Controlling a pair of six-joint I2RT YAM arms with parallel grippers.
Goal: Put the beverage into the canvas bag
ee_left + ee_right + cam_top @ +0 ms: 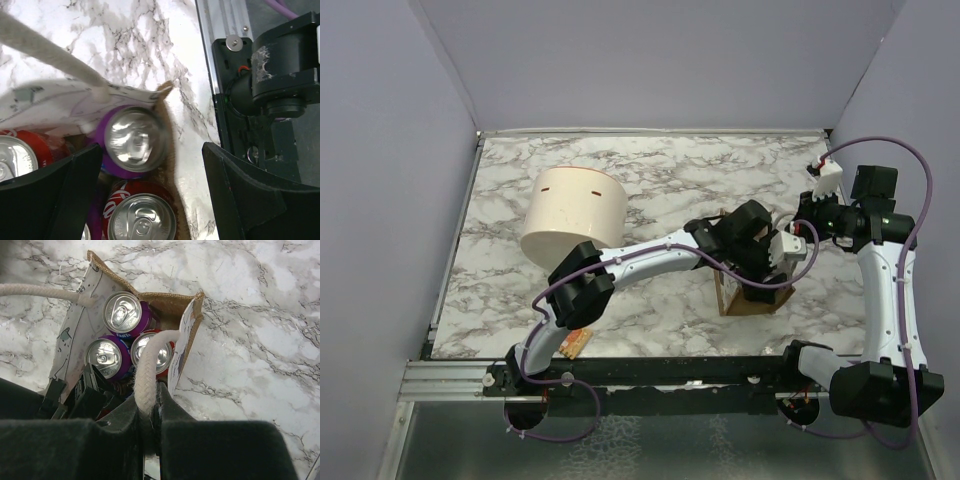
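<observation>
Judging by how things lie, we take the task as nearly done. The purple can [132,142] stands upright inside the bag [170,302], which sits on the table [720,170] right of centre, toward the near edge. Our left gripper [152,175] hangs just above that can with its jaws spread wide, one finger on each side, gripping nothing. Our right gripper [148,415] is clamped shut on one rope handle [147,375], holding the bag's mouth up and open. What is left, we think, is to lift the left arm clear and let the handle go. Inside the bag we count a second purple can [105,357] and a red can [142,220] packed close beside the first, with another red top at the edge of the left wrist view. The tub [575,215] stands well apart at the far left; we cannot see into it.
</observation>
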